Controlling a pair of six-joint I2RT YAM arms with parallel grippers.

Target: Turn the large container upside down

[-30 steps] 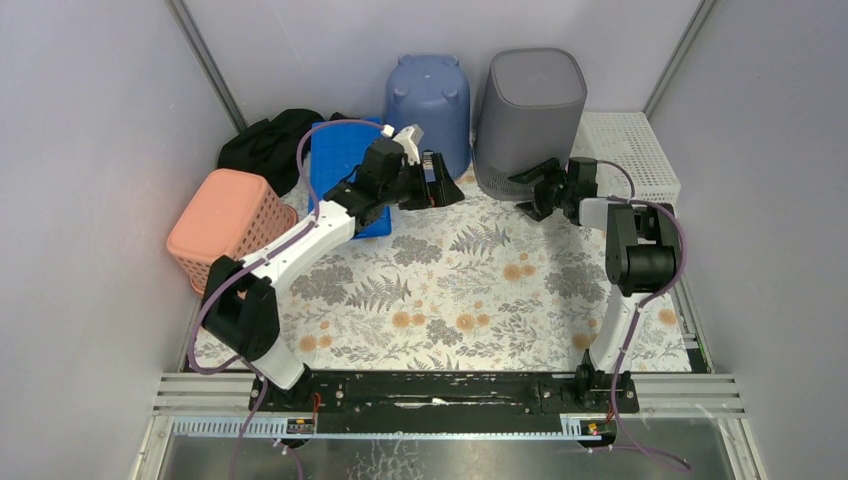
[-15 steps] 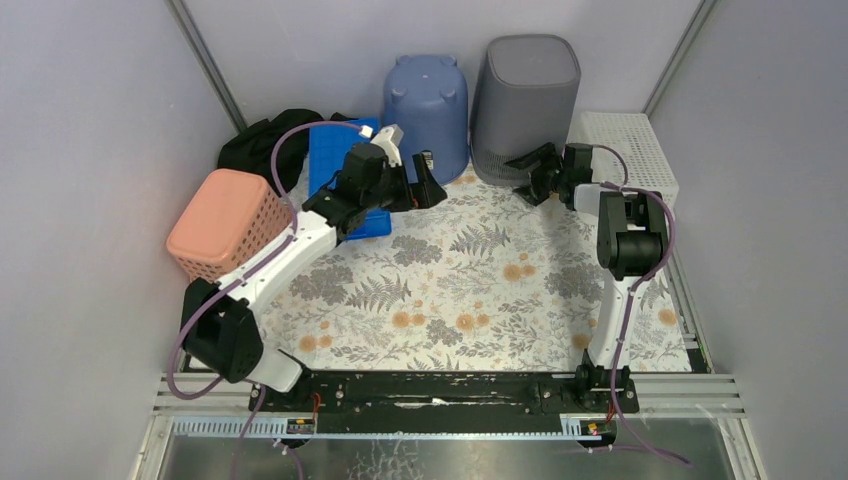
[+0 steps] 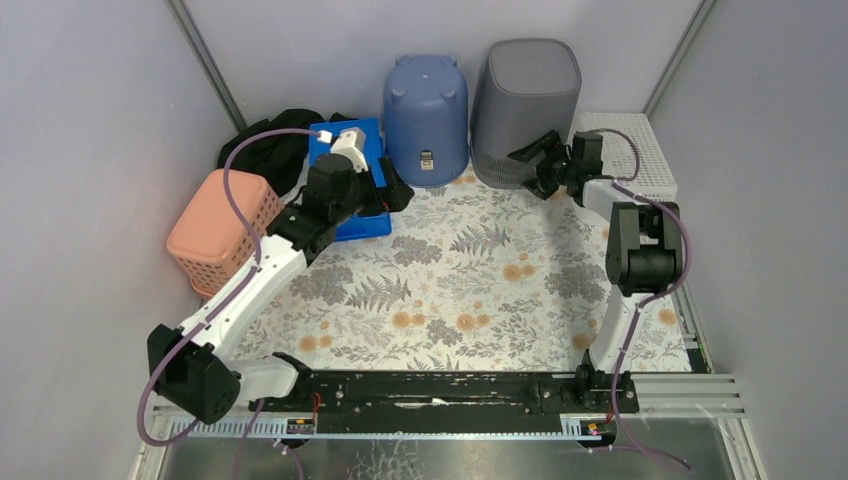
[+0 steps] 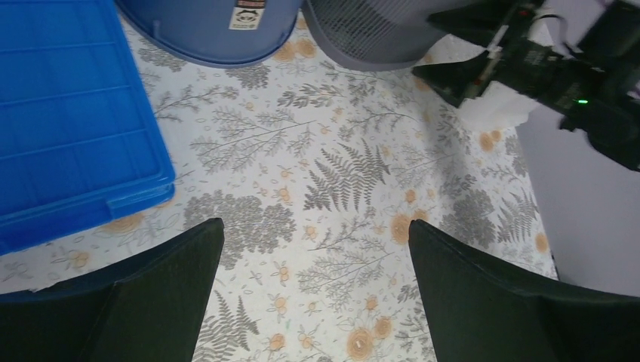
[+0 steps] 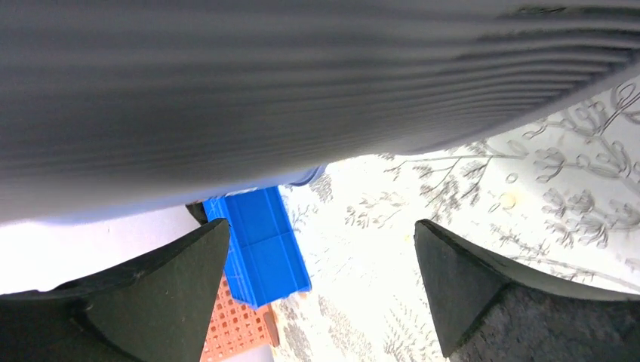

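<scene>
The large grey ribbed container point(image 3: 527, 110) stands bottom up at the back of the table, next to an upturned blue bucket point(image 3: 427, 105). My right gripper point(image 3: 535, 162) is open and empty, close beside the container's lower right wall. The grey wall fills the top of the right wrist view point(image 5: 302, 75) above the open gripper point(image 5: 321, 256). My left gripper point(image 3: 388, 192) is open and empty over the blue tray's right edge, left of the bucket. In the left wrist view it point(image 4: 317, 256) hangs above the patterned cloth, and the container's rim point(image 4: 370, 30) shows at the top.
A flat blue tray point(image 3: 345, 180) lies at the back left, with a salmon basket point(image 3: 222, 225) and a black cloth point(image 3: 265, 150) beyond it. A white perforated basket point(image 3: 630, 150) sits at the back right. Walls close in on three sides.
The grey container shifted slightly toward the back wall. My left gripper pulled back to the left, away from the bucket. My right gripper shifted slightly toward the back.
</scene>
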